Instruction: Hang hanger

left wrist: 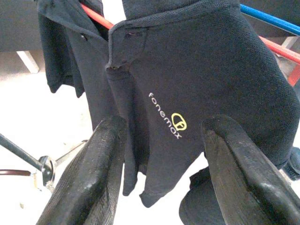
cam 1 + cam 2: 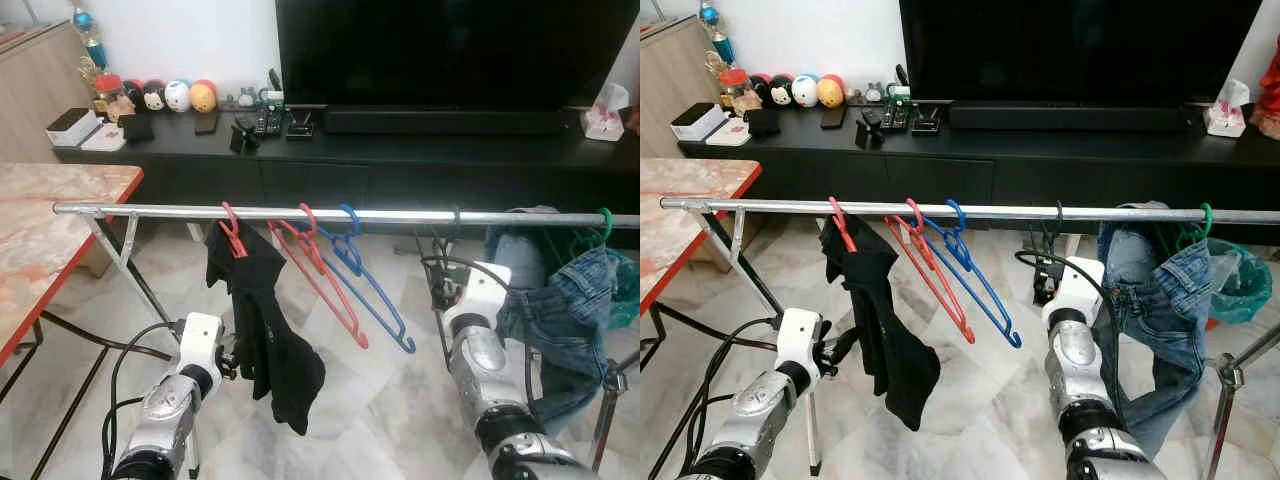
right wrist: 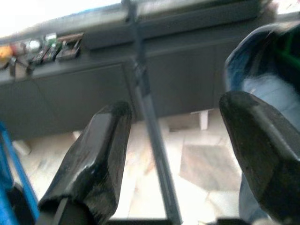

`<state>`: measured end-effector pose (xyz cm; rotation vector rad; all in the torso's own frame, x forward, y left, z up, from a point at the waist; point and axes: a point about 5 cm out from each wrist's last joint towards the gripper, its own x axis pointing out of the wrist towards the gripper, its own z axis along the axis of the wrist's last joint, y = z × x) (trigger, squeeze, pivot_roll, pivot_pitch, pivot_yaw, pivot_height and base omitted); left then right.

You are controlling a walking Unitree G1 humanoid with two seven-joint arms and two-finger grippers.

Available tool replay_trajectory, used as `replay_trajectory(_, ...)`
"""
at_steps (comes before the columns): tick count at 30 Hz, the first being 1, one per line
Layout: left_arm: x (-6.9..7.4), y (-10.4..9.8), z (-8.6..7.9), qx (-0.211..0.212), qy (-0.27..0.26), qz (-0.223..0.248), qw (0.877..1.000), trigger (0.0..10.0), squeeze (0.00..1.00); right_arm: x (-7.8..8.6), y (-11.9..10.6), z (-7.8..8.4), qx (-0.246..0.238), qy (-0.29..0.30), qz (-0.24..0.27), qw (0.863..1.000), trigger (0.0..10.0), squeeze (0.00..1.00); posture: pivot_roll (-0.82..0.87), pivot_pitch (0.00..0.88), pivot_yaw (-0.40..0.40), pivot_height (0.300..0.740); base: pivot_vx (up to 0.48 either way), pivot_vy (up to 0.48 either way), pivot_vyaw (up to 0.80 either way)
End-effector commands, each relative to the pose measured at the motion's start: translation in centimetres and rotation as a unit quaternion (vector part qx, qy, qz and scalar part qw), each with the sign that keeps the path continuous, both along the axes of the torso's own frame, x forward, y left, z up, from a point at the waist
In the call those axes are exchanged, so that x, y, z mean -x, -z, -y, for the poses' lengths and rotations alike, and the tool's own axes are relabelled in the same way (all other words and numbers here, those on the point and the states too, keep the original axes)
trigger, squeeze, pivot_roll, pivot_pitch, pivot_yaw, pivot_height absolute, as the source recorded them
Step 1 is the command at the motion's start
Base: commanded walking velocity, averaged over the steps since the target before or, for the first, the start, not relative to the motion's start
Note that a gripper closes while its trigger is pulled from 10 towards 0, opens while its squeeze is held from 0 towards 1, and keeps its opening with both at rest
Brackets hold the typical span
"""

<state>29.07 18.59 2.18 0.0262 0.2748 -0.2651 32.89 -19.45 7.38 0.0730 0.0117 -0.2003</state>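
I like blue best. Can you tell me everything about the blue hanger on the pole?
The blue hanger looks like thin plastic and carries no clothes. Its hook sits over the silver rail, and it hangs tilted, its long bar slanting downward to an upturned end. It crosses an empty red hanger beside it. No gripper touches it.

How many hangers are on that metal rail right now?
5 that I can make out: a red hanger carrying the black shirt, an empty red hanger, an empty blue hanger, a dark hanger by my right gripper, and a green hanger under the jeans. Clothing may hide more.
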Motion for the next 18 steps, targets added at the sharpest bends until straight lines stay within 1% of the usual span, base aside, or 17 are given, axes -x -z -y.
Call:
replay_trajectory(1, 0.3, 0.2, -0.3, -0.008, 0.004, -0.005, 1.000, 10.0, 0.00, 0.6, -0.3, -0.2, 0.002, 0.004, 0.026, 1.000, 10.0, 0.00, 0.07, 0.011, 0.044, 0.740, 0.000, 0.000, 0.00)
replay_trajectory(2, 0.3, 0.2, -0.3, -0.008, 0.004, -0.005, 1.000, 10.0, 0.00, 0.6, -0.3, -0.2, 0.002, 0.004, 0.026, 1.000, 10.0, 0.00, 0.07, 0.011, 0.044, 0.740, 0.000, 0.000, 0.00)
replay_trajectory(3, 0.4, 0.3, -0.3, -0.009, 0.003, -0.006, 1.000, 10.0, 0.00, 1.1, -0.2, -0.4, 0.016, -0.002, 0.034, 0.999, 10.0, 0.00, 0.07, 0.009, 0.042, 0.740, 0.000, 0.000, 0.00)
replay_trajectory(5, 0.7, 0.6, -0.6, -0.011, -0.004, -0.009, 1.000, 10.0, 0.00, 2.1, 0.3, -0.6, 0.024, -0.010, 0.039, 0.999, 10.0, 0.00, 0.07, 0.008, 0.041, 0.740, 0.000, 0.000, 0.00)
replay_trajectory(6, 0.7, 0.6, -0.6, -0.011, -0.004, -0.009, 1.000, 10.0, 0.00, 2.1, 0.3, -0.6, 0.024, -0.010, 0.039, 0.999, 10.0, 0.00, 0.07, 0.008, 0.041, 0.740, 0.000, 0.000, 0.00)
replay_trajectory(8, 1.0, 0.9, -1.2, -0.018, -0.017, -0.015, 1.000, 10.0, 0.00, 3.6, 1.5, -0.7, 0.013, -0.013, 0.034, 0.999, 10.0, 0.00, 0.07, 0.006, 0.038, 0.740, 0.000, 0.000, 0.00)
replay_trajectory(12, 1.3, 1.1, -1.8, -0.015, -0.029, -0.016, 0.999, 10.0, 0.00, 5.6, 3.0, -0.2, 0.023, 0.002, 0.011, 1.000, 10.0, 0.00, 0.08, 0.007, 0.033, 0.740, 0.000, 0.000, 0.00)
replay_trajectory(15, 1.6, 1.2, -2.1, -0.014, -0.037, -0.017, 0.999, 10.0, 0.00, 7.4, 3.6, 0.3, 0.042, 0.018, 0.001, 0.999, 10.0, 0.00, 0.07, 0.000, 0.031, 0.740, 0.000, 0.000, 0.00)
replay_trajectory(16, 1.6, 1.2, -2.1, -0.014, -0.037, -0.017, 0.999, 10.0, 0.00, 7.4, 3.6, 0.3, 0.042, 0.018, 0.001, 0.999, 10.0, 0.00, 0.07, 0.000, 0.031, 0.740, 0.000, 0.000, 0.00)
replay_trajectory(17, 1.8, 1.5, -2.3, -0.017, -0.041, -0.021, 0.999, 10.0, 0.00, 8.5, 3.8, 0.9, 0.049, 0.038, -0.006, 0.998, 10.0, 0.00, 0.07, 0.000, 0.030, 0.740, 0.000, 0.000, 0.00)
replay_trajectory(18, 2.0, 1.6, -2.5, -0.019, -0.044, -0.024, 0.999, 10.0, 0.00, 9.1, 4.2, 1.4, 0.049, 0.046, -0.016, 0.998, 10.0, 0.00, 0.06, 0.000, 0.030, 0.740, 0.000, 0.000, 0.00)
